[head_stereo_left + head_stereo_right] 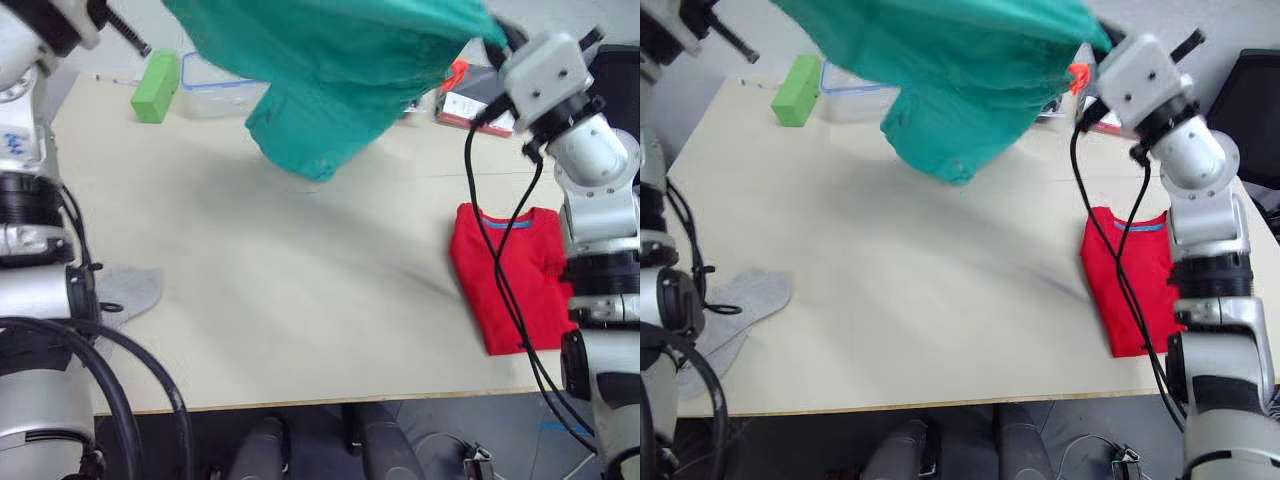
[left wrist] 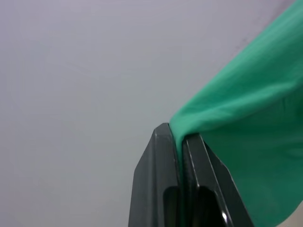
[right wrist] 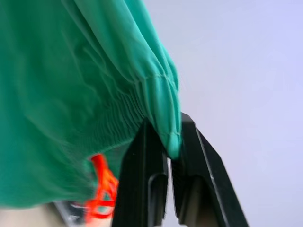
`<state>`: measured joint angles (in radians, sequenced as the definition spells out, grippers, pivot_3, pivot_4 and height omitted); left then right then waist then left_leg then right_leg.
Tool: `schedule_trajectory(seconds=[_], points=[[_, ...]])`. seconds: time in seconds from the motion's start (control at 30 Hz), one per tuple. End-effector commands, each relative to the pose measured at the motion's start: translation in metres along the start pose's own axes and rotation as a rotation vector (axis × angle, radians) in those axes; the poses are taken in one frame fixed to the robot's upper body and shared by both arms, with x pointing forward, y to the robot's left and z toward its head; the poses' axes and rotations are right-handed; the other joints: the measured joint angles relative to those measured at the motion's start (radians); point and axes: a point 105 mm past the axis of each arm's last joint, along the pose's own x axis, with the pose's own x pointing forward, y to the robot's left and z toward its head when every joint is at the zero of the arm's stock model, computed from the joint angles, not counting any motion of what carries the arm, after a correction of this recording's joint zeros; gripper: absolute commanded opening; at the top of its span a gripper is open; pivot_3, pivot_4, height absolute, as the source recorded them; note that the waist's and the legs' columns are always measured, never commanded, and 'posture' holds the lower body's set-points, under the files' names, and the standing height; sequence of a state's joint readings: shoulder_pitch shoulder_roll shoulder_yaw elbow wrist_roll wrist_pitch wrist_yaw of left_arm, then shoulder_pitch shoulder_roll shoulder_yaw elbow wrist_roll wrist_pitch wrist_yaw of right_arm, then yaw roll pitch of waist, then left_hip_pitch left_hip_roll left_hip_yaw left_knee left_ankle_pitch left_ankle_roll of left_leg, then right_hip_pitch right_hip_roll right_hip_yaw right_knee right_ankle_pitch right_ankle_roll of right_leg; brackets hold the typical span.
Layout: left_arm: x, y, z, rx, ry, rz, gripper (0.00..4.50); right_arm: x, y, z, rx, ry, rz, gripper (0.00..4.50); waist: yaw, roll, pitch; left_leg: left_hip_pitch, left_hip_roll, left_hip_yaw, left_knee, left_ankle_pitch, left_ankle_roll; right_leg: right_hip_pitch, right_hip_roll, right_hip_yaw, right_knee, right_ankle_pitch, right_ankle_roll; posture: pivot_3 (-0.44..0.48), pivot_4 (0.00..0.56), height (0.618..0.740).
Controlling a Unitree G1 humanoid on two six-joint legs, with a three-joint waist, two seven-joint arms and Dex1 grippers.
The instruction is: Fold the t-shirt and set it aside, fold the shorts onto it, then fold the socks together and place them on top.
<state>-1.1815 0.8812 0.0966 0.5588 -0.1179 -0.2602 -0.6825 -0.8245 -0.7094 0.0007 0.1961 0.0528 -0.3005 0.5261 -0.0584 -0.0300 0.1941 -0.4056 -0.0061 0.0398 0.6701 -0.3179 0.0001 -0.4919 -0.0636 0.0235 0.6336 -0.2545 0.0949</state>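
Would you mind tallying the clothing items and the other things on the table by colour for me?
Teal: 1, the shorts, held up by the left gripper and right gripper
Red: 1, the folded t-shirt
Grey: 2, the socks
Green: 1, a block
Clear: 1, a plastic container
Dark: 1, a box with a white and red label
Total: at least 7

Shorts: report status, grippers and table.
Left gripper and right gripper shut on teal shorts, held above table. Red t-shirt folded at right. Grey socks untouched.
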Motion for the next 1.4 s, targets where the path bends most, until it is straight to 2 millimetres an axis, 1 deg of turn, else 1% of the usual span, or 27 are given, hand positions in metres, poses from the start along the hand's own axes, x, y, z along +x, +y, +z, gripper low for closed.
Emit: schedule_trajectory(seconds=[0.03, 0.07, 0.13, 0.17, 0.2, 0.23, 0.27, 0.3, 0.33, 0.4, 0.47, 0.57, 0.67, 0.7, 0.73, 0.8, 0.9, 0.97, 1.03, 1.07, 1.1, 1.13, 1.17, 1.2, 1.27, 1.3, 1.4], points=[[-0.042, 0.000, 0.008, -0.102, 0.036, -0.087, 0.02, -0.026, 0.040, 0.015, 0.149, -0.005, 0.249, 0.00, -0.002, 0.000, 0.000, 0.001, 0.000, 0.000, 0.002, -0.001, 0.001, 0.002, 0.000, 0.000, 0.001, 0.000, 0.000, 0.000, 0.150, 0.740], [-0.052, -0.015, 0.003, -0.140, 0.073, -0.154, 0.02, -0.035, 0.055, 0.012, 0.196, 0.026, 0.319, 0.00, -0.001, 0.000, 0.000, 0.002, 0.002, -0.001, 0.007, -0.003, 0.001, 0.004, 0.000, 0.000, 0.003, 0.000, 0.000, 0.000, 0.150, 0.740], [-0.083, -0.063, -0.010, -0.233, 0.194, -0.364, 0.02, -0.058, 0.093, 0.007, 0.300, 0.095, 0.493, 0.00, 0.002, 0.001, 0.000, 0.005, 0.002, -0.002, 0.013, -0.004, 0.003, 0.009, 0.000, 0.001, 0.004, 0.001, -0.001, 0.000, 0.150, 0.740], [-0.101, -0.087, -0.015, -0.306, 0.258, -0.471, 0.02, -0.070, 0.110, 0.009, 0.343, 0.105, 0.584, 0.00, 0.004, 0.001, 0.001, 0.010, 0.002, -0.002, 0.013, -0.005, 0.005, 0.015, -0.001, 0.005, 0.004, 0.001, -0.001, 0.000, 0.150, 0.740], [-0.117, -0.107, -0.016, -0.348, 0.311, -0.560, 0.02, -0.080, 0.122, 0.012, 0.377, 0.118, 0.653, 0.00, 0.004, 0.002, 0.002, 0.016, 0.002, -0.002, 0.013, -0.009, 0.012, 0.022, -0.001, 0.007, 0.001, 0.002, -0.002, 0.000, 0.150, 0.740], [-0.128, -0.117, -0.016, -0.372, 0.342, -0.606, 0.02, -0.085, 0.127, 0.014, 0.397, 0.125, 0.691, 0.00, 0.005, 0.002, 0.003, 0.026, 0.003, -0.003, 0.011, -0.010, 0.014, 0.033, -0.001, 0.007, -0.005, 0.003, -0.003, 0.000, 0.150, 0.740], [-0.143, -0.130, -0.016, -0.405, 0.396, -0.673, 0.02, -0.094, 0.135, 0.016, 0.424, 0.133, 0.746, 0.00, 0.004, 0.002, 0.004, 0.035, 0.004, -0.004, 0.010, -0.013, 0.015, 0.043, -0.001, 0.006, -0.011, 0.003, -0.004, 0.000, 0.150, 0.740], [-0.157, -0.141, -0.016, -0.424, 0.445, -0.729, 0.02, -0.101, 0.141, 0.017, 0.448, 0.143, 0.789, 0.00, 0.006, 0.001, 0.004, 0.039, 0.005, -0.005, 0.010, -0.013, 0.015, 0.049, 0.000, 0.005, -0.015, 0.004, -0.007, 0.000, 0.150, 0.740], [-0.170, -0.149, -0.015, -0.455, 0.507, -0.781, 0.02, -0.108, 0.146, 0.018, 0.479, 0.161, 0.831, 0.00, 0.009, 0.001, 0.004, 0.039, 0.006, -0.005, 0.010, -0.012, 0.016, 0.052, 0.000, 0.004, -0.020, 0.006, -0.012, 0.000, 0.150, 0.740], [-0.192, -0.161, -0.011, -0.500, 0.589, -0.871, 0.02, -0.122, 0.152, 0.020, 0.529, 0.184, 0.905, 0.00, 0.019, 0.001, 0.003, 0.044, 0.008, -0.006, 0.009, -0.011, 0.015, 0.057, 0.001, 0.002, -0.023, 0.006, -0.017, 0.000, 0.150, 0.740], [-0.203, -0.165, -0.007, -0.528, 0.635, -0.919, 0.02, -0.131, 0.155, 0.021, 0.569, 0.201, 0.950, 0.00, 0.032, 0.001, 0.003, 0.052, 0.008, -0.006, 0.003, -0.012, 0.014, 0.066, 0.001, 0.003, -0.028, 0.002, -0.024, 0.000, 0.150, 0.740], [-0.223, -0.171, 0.005, -0.609, 0.698, -1.029, 0.02, -0.153, 0.162, 0.026, 0.654, 0.245, 1.056, 0.00, 0.037, 0.001, 0.003, 0.053, 0.008, -0.005, -0.002, -0.010, 0.013, 0.064, 0.000, 0.003, -0.030, 0.001, -0.027, 0.000, 0.150, 0.740], [-0.234, -0.174, 0.019, -0.701, 0.725, -1.114, 0.02, -0.170, 0.167, 0.031, 0.731, 0.274, 1.126, 0.00, 0.035, 0.001, 0.003, 0.052, 0.008, -0.005, -0.005, -0.011, 0.012, 0.062, 0.002, 0.001, -0.029, 0.000, -0.028, 0.000, 0.150, 0.740], [-0.237, -0.174, 0.026, -0.737, 0.725, -1.157, 0.02, -0.176, 0.168, 0.033, 0.762, 0.287, 1.148, 0.00, 0.035, 0.001, 0.003, 0.051, 0.009, -0.005, -0.005, -0.011, 0.011, 0.061, 0.002, 0.001, -0.028, 0.001, -0.025, 0.000, 0.150, 0.740], [-0.239, -0.174, 0.031, -0.762, 0.722, -1.192, 0.02, -0.181, 0.169, 0.035, 0.794, 0.299, 1.168, 0.00, 0.034, 0.001, 0.003, 0.052, 0.009, -0.005, -0.006, -0.011, 0.011, 0.061, 0.003, 0.000, -0.028, 0.005, -0.018, 0.000, 0.150, 0.740], [-0.238, -0.173, 0.035, -0.774, 0.713, -1.225, 0.02, -0.186, 0.170, 0.038, 0.828, 0.308, 1.182, 0.00, 0.033, 0.001, 0.003, 0.052, 0.010, -0.006, -0.006, -0.012, 0.010, 0.062, 0.004, -0.002, -0.029, 0.005, -0.017, 0.000, 0.150, 0.740], [-0.219, -0.165, 0.025, -0.717, 0.666, -1.225, 0.02, -0.178, 0.168, 0.036, 0.894, 0.314, 1.101, 0.00, 0.033, 0.001, 0.003, 0.053, 0.010, -0.006, -0.004, -0.011, 0.010, 0.062, 0.005, -0.002, -0.029, 0.004, -0.019, 0.000, 0.150, 0.740], [-0.194, -0.158, 0.010, -0.631, 0.612, -1.187, 0.02, -0.168, 0.164, 0.029, 0.956, 0.318, 1.017, 0.00, 0.033, 0.000, 0.003, 0.054, 0.009, -0.005, -0.004, -0.008, 0.010, 0.064, 0.005, -0.001, -0.029, -0.002, -0.030, 0.000, 0.150, 0.740], [-0.156, -0.152, -0.009, -0.524, 0.522, -1.124, 0.02, -0.156, 0.158, 0.020, 1.027, 0.326, 0.919, 0.00, 0.039, 0.001, 0.003, 0.055, 0.007, -0.005, -0.004, -0.006, 0.011, 0.066, 0.005, -0.001, -0.029, -0.001, -0.029, 0.000, 0.150, 0.740], [-0.133, -0.151, -0.017, -0.465, 0.477, -1.100, 0.02, -0.152, 0.155, 0.015, 1.062, 0.335, 0.877, 0.00, 0.048, 0.002, 0.002, 0.054, 0.007, -0.004, -0.003, -0.006, 0.011, 0.065, 0.006, -0.002, -0.029, -0.001, -0.028, 0.000, 0.150, 0.740], [-0.118, -0.151, -0.021, -0.427, 0.453, -1.095, 0.02, -0.150, 0.154, 0.013, 1.084, 0.341, 0.852, 0.00, 0.059, 0.002, 0.002, 0.054, 0.005, -0.004, -0.004, -0.005, 0.012, 0.065, 0.009, -0.005, -0.029, 0.000, -0.027, 0.000, 0.150, 0.740], [-0.091, -0.148, -0.030, -0.374, 0.410, -1.050, 0.02, -0.146, 0.149, 0.007, 1.124, 0.351, 0.795, 0.00, 0.060, 0.002, 0.001, 0.054, 0.005, -0.003, -0.003, -0.004, 0.012, 0.066, 0.012, -0.006, -0.028, 0.007, -0.015, 0.000, 0.150, 0.740], [-0.063, -0.147, -0.036, -0.321, 0.374, -1.009, 0.02, -0.143, 0.144, 0.001, 1.161, 0.361, 0.738, 0.00, 0.068, 0.001, 0.001, 0.052, 0.005, -0.003, -0.002, -0.004, 0.012, 0.064, 0.012, -0.005, -0.027, 0.013, -0.009, 0.000, 0.150, 0.740], [-0.033, -0.145, -0.040, -0.257, 0.329, -0.953, 0.02, -0.141, 0.139, -0.004, 1.201, 0.369, 0.682, 0.00, 0.081, 0.000, 0.000, 0.052, 0.003, -0.003, -0.002, -0.005, 0.012, 0.064, 0.011, -0.006, -0.027, 0.013, -0.008, 0.000, 0.150, 0.740], [0.010, -0.144, -0.039, -0.184, 0.261, -0.872, 0.02, -0.138, 0.132, -0.010, 1.254, 0.377, 0.610, 0.00, 0.086, -0.001, 0.000, 0.042, 0.004, -0.002, 0.007, -0.005, 0.013, 0.061, 0.012, -0.012, -0.025, 0.015, -0.006, 0.000, 0.150, 0.740], [0.032, -0.145, -0.034, -0.159, 0.216, -0.824, 0.02, -0.138, 0.129, -0.013, 1.275, 0.388, 0.572, 0.00, 0.087, -0.001, 0.000, 0.034, 0.005, -0.003, 0.013, -0.006, 0.014, 0.055, 0.011, -0.013, -0.023, 0.016, -0.005, 0.000, 0.150, 0.740], [0.076, -0.149, -0.023, -0.087, 0.144, -0.692, 0.02, -0.139, 0.121, -0.019, 1.329, 0.413, 0.477, 0.00, 0.084, -0.001, 0.000, 0.026, 0.002, -0.002, 0.013, -0.007, 0.017, 0.045, 0.003, -0.016, -0.024, 0.016, -0.004, 0.000, 0.150, 0.740]])
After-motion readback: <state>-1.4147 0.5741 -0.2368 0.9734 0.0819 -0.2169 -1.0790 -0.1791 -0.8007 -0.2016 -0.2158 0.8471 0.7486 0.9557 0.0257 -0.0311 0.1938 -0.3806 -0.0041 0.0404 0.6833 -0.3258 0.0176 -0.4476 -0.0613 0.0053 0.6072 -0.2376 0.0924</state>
